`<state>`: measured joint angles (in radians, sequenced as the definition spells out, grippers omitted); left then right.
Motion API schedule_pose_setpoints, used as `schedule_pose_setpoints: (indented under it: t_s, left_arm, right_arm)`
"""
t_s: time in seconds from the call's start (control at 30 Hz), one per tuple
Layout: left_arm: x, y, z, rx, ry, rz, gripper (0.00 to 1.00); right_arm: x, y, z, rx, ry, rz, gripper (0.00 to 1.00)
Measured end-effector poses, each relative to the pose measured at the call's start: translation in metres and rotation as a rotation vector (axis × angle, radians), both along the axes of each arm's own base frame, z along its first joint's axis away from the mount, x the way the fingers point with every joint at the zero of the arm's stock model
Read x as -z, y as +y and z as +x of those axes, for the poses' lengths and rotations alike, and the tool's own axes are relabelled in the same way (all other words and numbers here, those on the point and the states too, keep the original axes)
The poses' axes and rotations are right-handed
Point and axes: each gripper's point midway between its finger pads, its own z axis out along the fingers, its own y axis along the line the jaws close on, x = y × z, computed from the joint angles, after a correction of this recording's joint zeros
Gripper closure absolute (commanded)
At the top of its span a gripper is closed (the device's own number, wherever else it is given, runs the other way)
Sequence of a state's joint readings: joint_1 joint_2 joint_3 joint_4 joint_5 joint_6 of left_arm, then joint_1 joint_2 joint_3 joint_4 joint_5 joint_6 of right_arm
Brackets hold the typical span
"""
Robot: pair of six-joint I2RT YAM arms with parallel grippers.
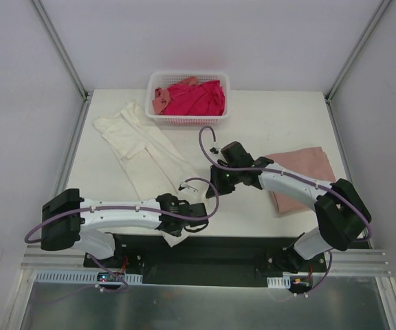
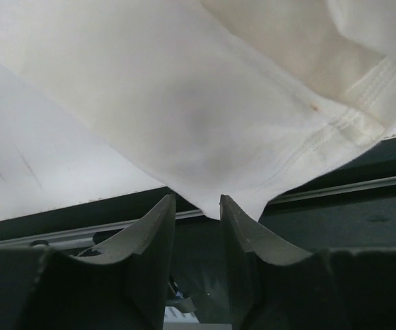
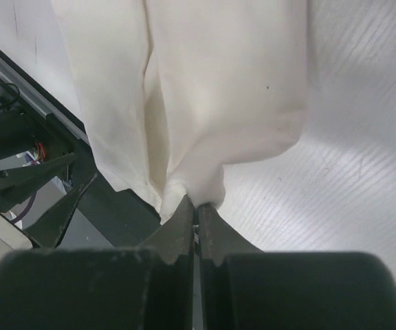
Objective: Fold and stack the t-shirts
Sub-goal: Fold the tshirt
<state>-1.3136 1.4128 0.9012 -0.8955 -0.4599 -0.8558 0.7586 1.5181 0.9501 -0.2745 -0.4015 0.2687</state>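
The right claw (image 3: 196, 207) is clenched on an edge of the cream cotton t-shirt (image 1: 140, 147), while the left claw (image 2: 196, 205) sits released at its corner.

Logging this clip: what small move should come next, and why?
Probably close the left hand: its fingers stand apart with a corner of the cream t-shirt between them, while the right hand is shut on a fold of it.

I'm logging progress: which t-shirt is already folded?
The dusty pink t-shirt, a neat flat rectangle at the right. The cream t-shirt lies stretched out; the magenta-red t-shirt and salmon t-shirt sit crumpled in the basket.
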Motion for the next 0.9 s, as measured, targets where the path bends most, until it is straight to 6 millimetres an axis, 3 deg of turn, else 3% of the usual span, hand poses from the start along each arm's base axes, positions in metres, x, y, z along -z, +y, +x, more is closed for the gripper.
schedule_pose_setpoints:
  t_s: [0.13,0.3,0.5,0.73,0.9]
  left_arm:
    - [-0.001,-0.014,-0.011,0.049,0.046,-0.079,0.53]
    - [0.002,-0.042,-0.025,0.16,0.079,-0.153,0.52]
    - [0.025,-0.07,-0.025,0.211,0.118,-0.117,0.53]
    - [0.041,-0.067,-0.026,0.213,0.134,-0.072,0.51]
    - [0.052,-0.058,-0.026,0.199,0.136,-0.026,0.63]
  right_arm:
    - [0.0,-0.006,0.008,0.026,-0.01,-0.019,0.99]
    - [0.003,-0.015,0.013,0.052,0.001,-0.04,0.99]
    - [0.01,-0.027,0.019,0.087,0.026,-0.076,1.0]
    - [0.002,-0.027,0.027,0.09,0.007,-0.076,0.99]
    - [0.004,-0.028,0.026,0.086,0.013,-0.085,0.99]
